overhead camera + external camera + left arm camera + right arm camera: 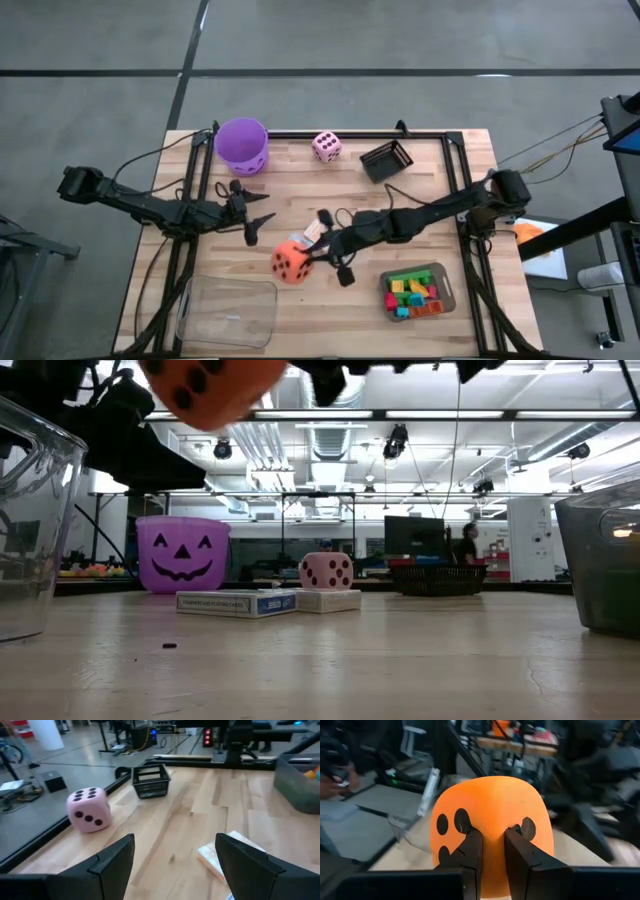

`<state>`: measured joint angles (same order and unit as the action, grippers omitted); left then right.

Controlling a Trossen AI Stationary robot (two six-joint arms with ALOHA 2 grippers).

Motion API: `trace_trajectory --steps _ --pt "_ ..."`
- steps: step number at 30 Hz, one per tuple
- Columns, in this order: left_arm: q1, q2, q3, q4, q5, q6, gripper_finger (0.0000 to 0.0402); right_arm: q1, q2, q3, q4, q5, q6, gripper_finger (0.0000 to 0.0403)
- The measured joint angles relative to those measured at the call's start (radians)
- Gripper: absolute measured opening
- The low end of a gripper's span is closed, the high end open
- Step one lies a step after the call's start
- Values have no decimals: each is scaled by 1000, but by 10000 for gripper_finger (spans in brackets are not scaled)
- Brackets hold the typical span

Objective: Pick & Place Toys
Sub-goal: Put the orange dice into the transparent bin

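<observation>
An orange die (291, 262) with black dots is pinched by the right gripper (318, 262) at frame centre; the left gripper (257, 228) is spread.

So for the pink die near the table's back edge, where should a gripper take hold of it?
The pink die sits flat and apart from the purple bucket and black basket. Probably best to come straight down from above and close on two opposite side faces; its flat parallel sides suit that, and both neighbours leave room.
</observation>
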<state>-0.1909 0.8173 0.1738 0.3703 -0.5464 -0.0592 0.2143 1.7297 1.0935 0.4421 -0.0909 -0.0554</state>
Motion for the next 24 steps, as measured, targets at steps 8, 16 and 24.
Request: trace_trajectory --steps 8,16,24 --pt "0 -51 0 -47 -38 0 279 33 254 291 -3 -157 6 43" --pt "0 -56 0 -74 -54 -1 279 39 514 651 -241 -225 -21 43" --pt "0 -56 0 -79 -56 -1 279 39 587 807 -380 -314 -57 50"
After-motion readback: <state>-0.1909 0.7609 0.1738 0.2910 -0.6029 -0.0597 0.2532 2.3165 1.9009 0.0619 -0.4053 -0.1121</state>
